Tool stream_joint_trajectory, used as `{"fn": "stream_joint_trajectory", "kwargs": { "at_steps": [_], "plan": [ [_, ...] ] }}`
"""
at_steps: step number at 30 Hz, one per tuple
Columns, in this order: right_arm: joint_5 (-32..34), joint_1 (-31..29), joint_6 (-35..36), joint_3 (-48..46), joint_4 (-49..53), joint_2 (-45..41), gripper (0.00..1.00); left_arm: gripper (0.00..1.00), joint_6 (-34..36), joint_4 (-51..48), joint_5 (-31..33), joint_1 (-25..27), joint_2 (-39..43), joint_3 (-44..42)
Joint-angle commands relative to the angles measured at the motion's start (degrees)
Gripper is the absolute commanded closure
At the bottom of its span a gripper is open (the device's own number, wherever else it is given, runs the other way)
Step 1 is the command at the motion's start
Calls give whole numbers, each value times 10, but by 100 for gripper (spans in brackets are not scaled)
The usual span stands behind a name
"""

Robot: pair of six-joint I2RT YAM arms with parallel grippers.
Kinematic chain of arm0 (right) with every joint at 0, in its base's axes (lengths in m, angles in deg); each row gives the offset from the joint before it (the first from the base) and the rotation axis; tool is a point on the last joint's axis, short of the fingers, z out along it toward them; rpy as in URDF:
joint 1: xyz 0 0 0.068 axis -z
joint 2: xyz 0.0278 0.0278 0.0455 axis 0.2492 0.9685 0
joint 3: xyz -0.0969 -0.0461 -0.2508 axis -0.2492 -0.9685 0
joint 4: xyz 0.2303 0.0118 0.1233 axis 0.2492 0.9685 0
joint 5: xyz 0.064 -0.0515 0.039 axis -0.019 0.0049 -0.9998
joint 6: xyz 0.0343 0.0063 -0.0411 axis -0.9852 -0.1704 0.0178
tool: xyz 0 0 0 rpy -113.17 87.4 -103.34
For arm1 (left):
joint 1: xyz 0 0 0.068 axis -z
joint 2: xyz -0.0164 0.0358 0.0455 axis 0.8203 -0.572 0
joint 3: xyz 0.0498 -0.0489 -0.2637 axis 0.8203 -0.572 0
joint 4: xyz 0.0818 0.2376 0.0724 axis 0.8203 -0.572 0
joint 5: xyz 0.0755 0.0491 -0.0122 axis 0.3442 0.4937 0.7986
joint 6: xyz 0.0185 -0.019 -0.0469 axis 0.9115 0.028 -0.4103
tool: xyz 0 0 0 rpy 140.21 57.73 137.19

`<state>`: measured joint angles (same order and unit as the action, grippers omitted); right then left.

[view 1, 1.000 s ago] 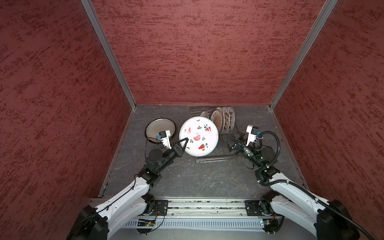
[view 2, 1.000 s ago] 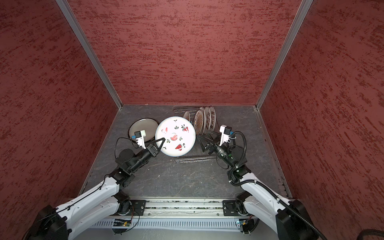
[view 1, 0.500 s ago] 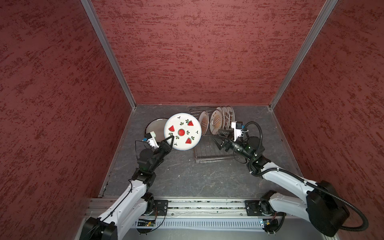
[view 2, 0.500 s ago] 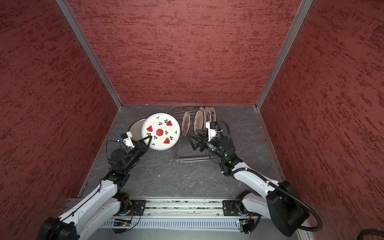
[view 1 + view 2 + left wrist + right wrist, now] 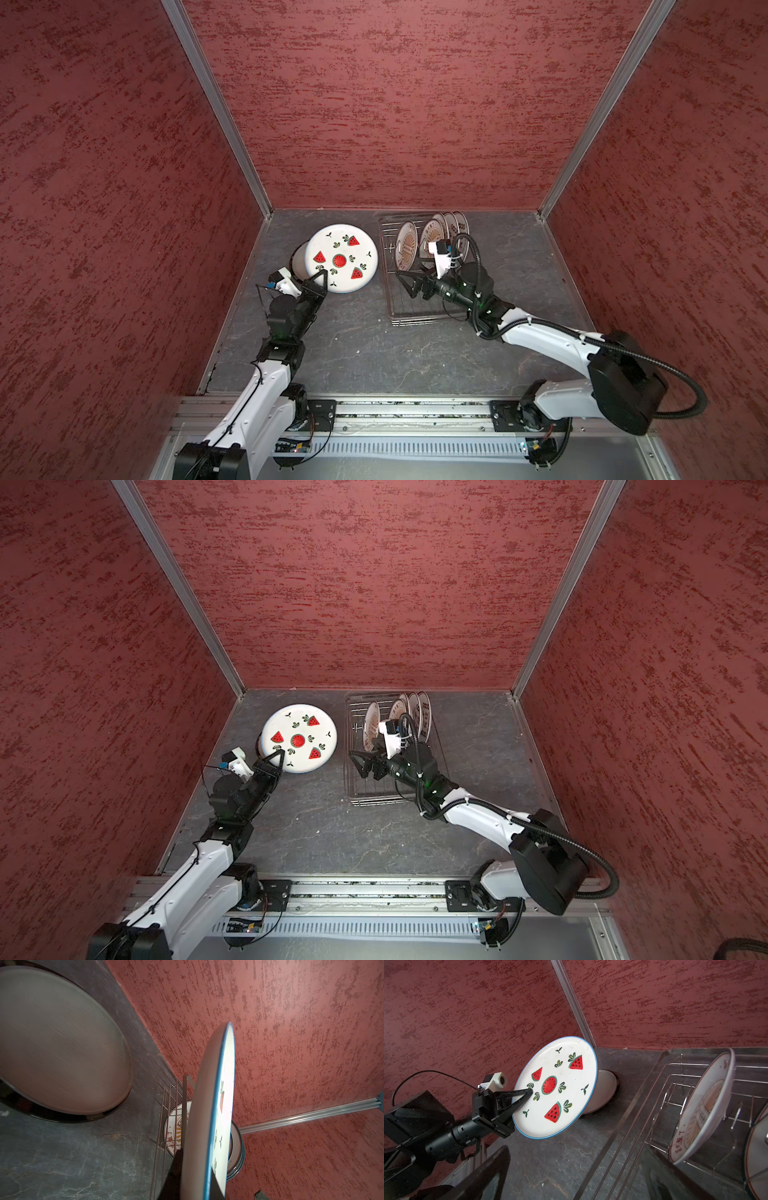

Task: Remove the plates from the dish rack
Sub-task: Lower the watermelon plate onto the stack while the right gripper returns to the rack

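Your left claw (image 5: pixel 322 276) was clamped on the rim of the watermelon plate (image 5: pixel 341 257), which was tilted in the air at nine o'clock from the rack (image 5: pixel 415 316), near a dark-rimmed plate (image 5: pixel 296 261) on the table (image 5: pixel 374 353). Your right claw (image 5: pixel 405 284) hung spread apart over the rack, with other plates (image 5: pixel 406 248) upright at its twelve o'clock end.

Light comes from above: the back wall (image 5: pixel 395 104) glows bright, my desk (image 5: pixel 365 357) sits dimmer, both top views sharp. From my left wrist the flat plate (image 5: pixel 62 1043) smears with motion streaks (the watermelon plate (image 5: pixel 227 1076) glares white on its face). My right wrist's view darkens and bows at its corners.
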<state>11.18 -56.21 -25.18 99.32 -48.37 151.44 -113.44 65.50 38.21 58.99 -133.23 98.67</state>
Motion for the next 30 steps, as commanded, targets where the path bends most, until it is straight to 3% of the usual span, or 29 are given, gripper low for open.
{"fn": "stream_joint_trajectory", "kwargs": {
  "at_steps": [1, 11, 19, 30],
  "plan": [
    [21, -16, 37, 37, 23, 23, 1, 100, -22, 57, 9, -16, 0, 8],
    [32, -48, 55, 137, 76, 128, 1, 100, -30, 27, 64, -42, -28, 13],
    [36, -53, 59, 213, 114, 205, 1, 100, -41, 25, 47, -74, -78, 30],
    [32, -57, 65, 286, 142, 289, 1, 100, -22, 30, 82, -79, -160, 70]
  ]
}}
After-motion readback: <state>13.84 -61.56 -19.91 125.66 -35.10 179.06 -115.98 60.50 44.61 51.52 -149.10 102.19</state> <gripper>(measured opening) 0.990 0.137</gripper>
